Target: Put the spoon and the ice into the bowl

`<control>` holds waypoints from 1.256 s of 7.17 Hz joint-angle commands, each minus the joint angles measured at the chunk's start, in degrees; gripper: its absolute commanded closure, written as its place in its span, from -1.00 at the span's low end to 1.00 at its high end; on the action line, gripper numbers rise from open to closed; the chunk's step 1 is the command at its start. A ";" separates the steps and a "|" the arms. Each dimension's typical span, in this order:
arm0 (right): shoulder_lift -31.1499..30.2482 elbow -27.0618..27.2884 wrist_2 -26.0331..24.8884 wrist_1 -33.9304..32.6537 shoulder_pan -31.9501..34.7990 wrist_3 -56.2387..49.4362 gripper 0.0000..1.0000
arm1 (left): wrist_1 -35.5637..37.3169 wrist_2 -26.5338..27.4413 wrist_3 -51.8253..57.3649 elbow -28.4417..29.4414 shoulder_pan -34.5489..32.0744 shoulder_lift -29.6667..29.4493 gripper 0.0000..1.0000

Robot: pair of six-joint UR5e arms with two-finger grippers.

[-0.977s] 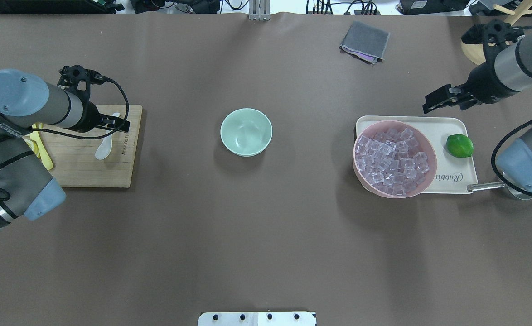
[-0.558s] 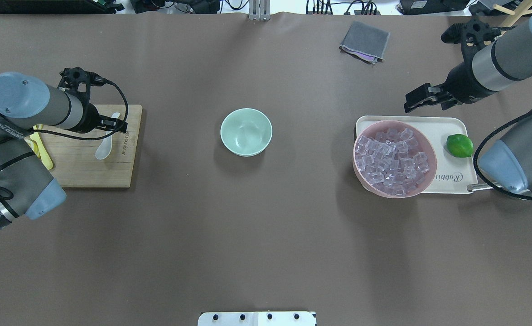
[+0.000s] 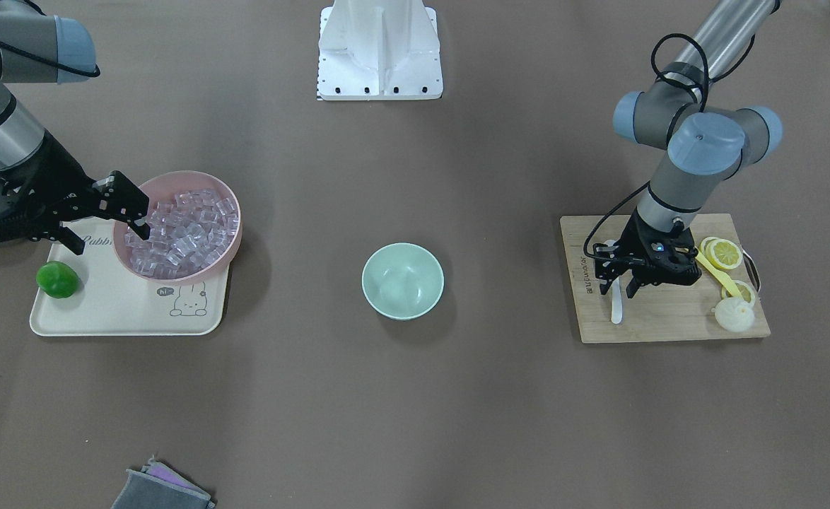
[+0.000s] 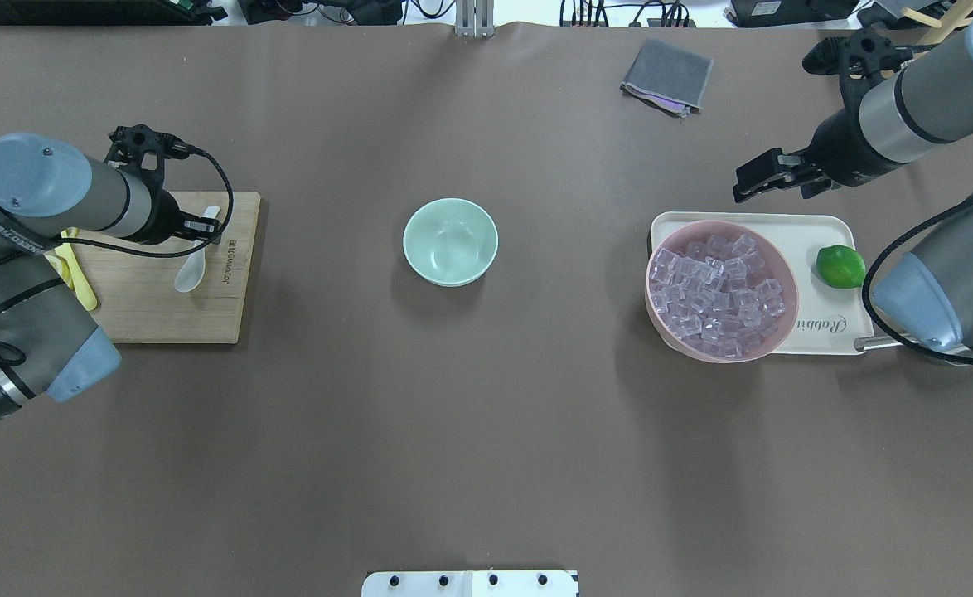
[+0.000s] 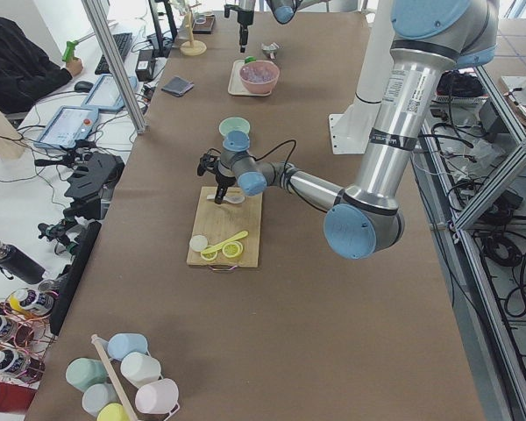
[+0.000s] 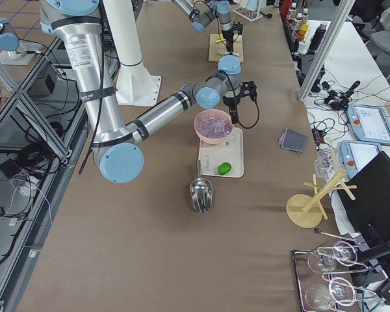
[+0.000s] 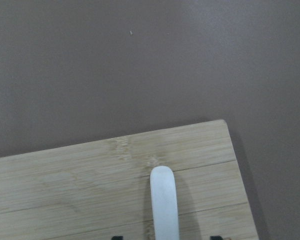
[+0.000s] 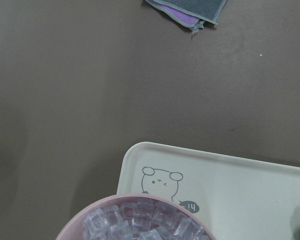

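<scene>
left gripper (image 3: 618, 284) low over the cutting board (image 4: 163, 311), jaws spread, one finger each side of the spoon (image 3: 616, 305) handle, not pinching it; spoon lies flat on the board, scoop toward the robot, handle end pointing at the board's far edge; right gripper (image 4: 762, 177) spread too, holding nothing, hanging by the far corner of the tray (image 4: 818, 232), beside the pink bowl (image 4: 794, 286); height above it hard to judge; ice (image 4: 718, 294) all heaped in the pink bowl; bowl (image 4: 450, 249) mint green, empty, mid-table, well apart from both arms

risks: spoon looks glazed and slick, grip sits near the handle end, so the heavy scoop may swing down or slip out on the lift; fingertips may scrape the board when closing; ice is clear, smooth and packed tight, so the claw may catch two cubes or none, or squirt one out; a low approach could hit the pink bowl rim and shove it across the tray; a late release could knock the light bowl

writing: "Rabbi" (image 4: 825, 325) on tray, end of the word hidden; "hi~" bubble (image 3: 165, 291) by a rabbit drawing; "14" bubble (image 8: 190, 207); board edge print too small to read
</scene>
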 commanded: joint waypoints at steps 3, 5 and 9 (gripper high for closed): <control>1.22 -0.66 -0.17 -0.52 -0.01 0.10 -0.98 | 0.25 -0.33 -0.10 -0.24 0.00 -0.13 0.90; 1.84 -0.75 -0.17 -0.62 -0.27 0.27 -0.98 | 0.60 -1.55 -0.01 -1.03 -0.61 -0.22 1.00; 2.72 -0.84 -4.45 0.00 -5.87 5.54 -0.94 | 9.30 -7.80 -14.18 -3.50 -5.10 -11.70 1.00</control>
